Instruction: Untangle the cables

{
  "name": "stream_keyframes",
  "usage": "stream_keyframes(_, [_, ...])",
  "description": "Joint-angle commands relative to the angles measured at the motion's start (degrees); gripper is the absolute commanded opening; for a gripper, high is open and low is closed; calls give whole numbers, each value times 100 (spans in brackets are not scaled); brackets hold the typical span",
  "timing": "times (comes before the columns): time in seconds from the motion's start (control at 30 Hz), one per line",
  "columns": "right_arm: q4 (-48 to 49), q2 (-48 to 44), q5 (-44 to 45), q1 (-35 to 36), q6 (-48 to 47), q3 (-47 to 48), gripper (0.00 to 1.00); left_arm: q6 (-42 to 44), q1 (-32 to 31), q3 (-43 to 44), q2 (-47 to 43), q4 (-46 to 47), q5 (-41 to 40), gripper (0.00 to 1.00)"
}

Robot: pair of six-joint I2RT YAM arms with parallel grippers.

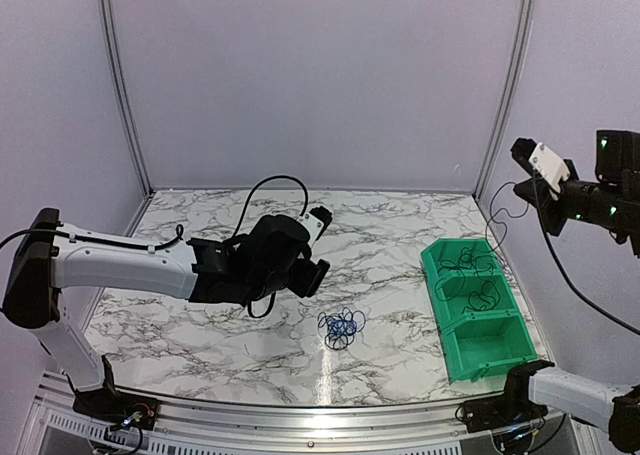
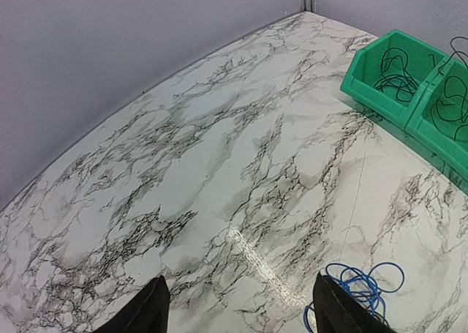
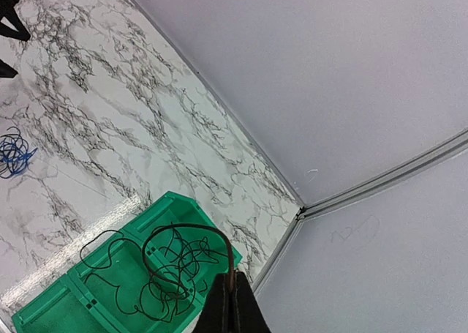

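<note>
A small tangle of blue and black cables lies on the marble table; it also shows in the left wrist view, next to my right-hand finger, and in the right wrist view. My left gripper hovers above the table just left of the tangle, open and empty. My right gripper is raised high over the green bin, shut on a black cable that loops down into the bin. More black cables lie in the bin's far compartments.
The green bin with three compartments stands at the right of the table; it shows in the left wrist view and the right wrist view. Grey walls enclose the table at the back and sides.
</note>
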Motion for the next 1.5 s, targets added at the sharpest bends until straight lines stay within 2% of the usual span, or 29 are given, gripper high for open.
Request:
stream_keyframes(0.0, [-243,168,-329,-34,161,705,0,-26,4,-71,-213,-110,38,69])
stream_keyframes(0.3, [-323,201,-420,-35,221,855,0,-17,2,-67,-261,-110,21,69])
stream_keyframes(0.53, [-250,86,-235,-43,201,403,0,-17,-14,-71,-260,-110,18,69])
stream_keyframes(0.9, [301,11,661,-139,344,-440,0,-22,-66,-67,-222,-262,20,70])
stream_keyframes(1.47, [662,115,1581,-277,448,-372,0,68,-156,-58,-199,-292,-61,70])
